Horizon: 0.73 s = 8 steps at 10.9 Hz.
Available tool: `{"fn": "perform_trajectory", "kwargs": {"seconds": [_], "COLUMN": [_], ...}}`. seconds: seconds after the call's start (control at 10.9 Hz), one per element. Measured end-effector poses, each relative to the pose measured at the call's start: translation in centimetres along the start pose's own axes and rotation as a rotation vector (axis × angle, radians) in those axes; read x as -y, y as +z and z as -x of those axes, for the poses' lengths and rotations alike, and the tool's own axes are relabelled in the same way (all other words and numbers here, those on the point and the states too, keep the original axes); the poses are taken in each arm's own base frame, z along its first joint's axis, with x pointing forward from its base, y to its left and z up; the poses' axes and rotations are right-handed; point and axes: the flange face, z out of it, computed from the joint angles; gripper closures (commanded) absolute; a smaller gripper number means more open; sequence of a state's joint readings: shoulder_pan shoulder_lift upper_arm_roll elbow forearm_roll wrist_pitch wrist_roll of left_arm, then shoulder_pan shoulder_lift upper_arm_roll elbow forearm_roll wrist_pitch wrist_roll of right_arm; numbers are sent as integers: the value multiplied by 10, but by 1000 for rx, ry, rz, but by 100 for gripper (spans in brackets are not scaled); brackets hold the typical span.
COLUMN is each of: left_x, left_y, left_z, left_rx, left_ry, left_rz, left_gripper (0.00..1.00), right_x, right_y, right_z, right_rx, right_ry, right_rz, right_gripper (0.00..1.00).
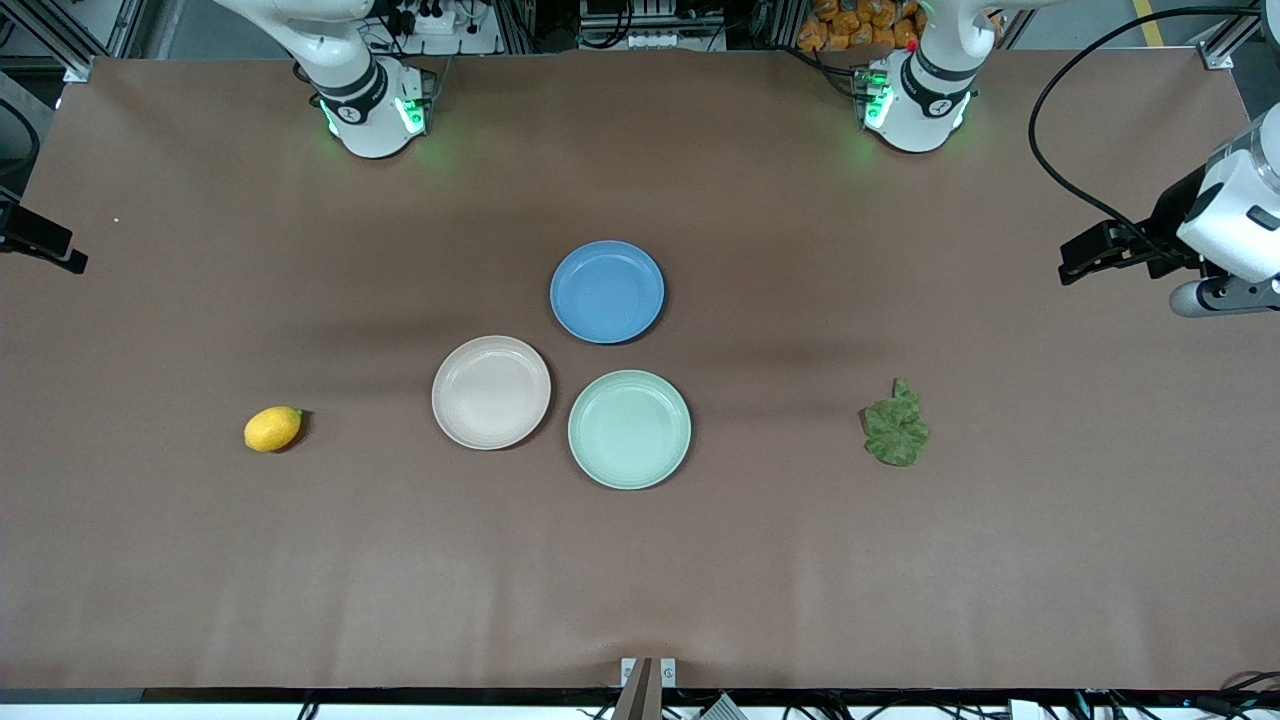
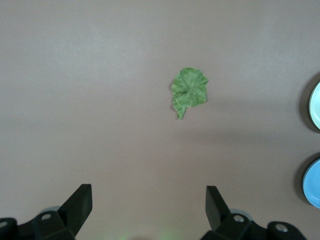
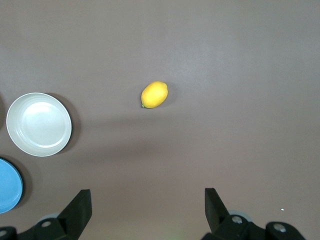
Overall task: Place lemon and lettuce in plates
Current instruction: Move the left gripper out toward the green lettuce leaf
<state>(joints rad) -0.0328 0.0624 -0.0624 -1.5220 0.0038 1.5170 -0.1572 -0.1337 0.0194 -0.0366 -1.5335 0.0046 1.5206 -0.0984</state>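
Observation:
The yellow lemon (image 1: pixel 272 429) lies on the brown table toward the right arm's end; it also shows in the right wrist view (image 3: pixel 154 94). The dark green lettuce (image 1: pixel 896 428) lies toward the left arm's end and shows in the left wrist view (image 2: pixel 189 91). The beige-pink plate (image 1: pixel 491 392) and the mint green plate (image 1: pixel 629 429) sit side by side mid-table, both empty. My left gripper (image 1: pixel 1078 262) is open and empty, high over the table's edge at its own end (image 2: pixel 149 202). My right gripper (image 1: pixel 60 255) is open and empty, high over its own end (image 3: pixel 148 205).
A blue plate (image 1: pixel 607 291), empty, sits just farther from the front camera than the two pale plates, almost touching them. A black cable (image 1: pixel 1060 150) hangs by the left arm. Bare table lies between each item and the plates.

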Motion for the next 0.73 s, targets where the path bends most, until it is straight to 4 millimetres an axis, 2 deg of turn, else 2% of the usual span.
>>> {"fn": "perform_trajectory", "kwargs": {"seconds": [0.73], "left_x": [0], "left_y": [1], "left_z": [0], "left_rx": [2], "left_ry": [0], "left_rz": [0], "left_gripper": [0], "right_x": [0], "right_y": [3], "right_z": [0], "right_rx": [7], "right_ry": [-1], "right_rz": [-1], "right_gripper": [0]}}
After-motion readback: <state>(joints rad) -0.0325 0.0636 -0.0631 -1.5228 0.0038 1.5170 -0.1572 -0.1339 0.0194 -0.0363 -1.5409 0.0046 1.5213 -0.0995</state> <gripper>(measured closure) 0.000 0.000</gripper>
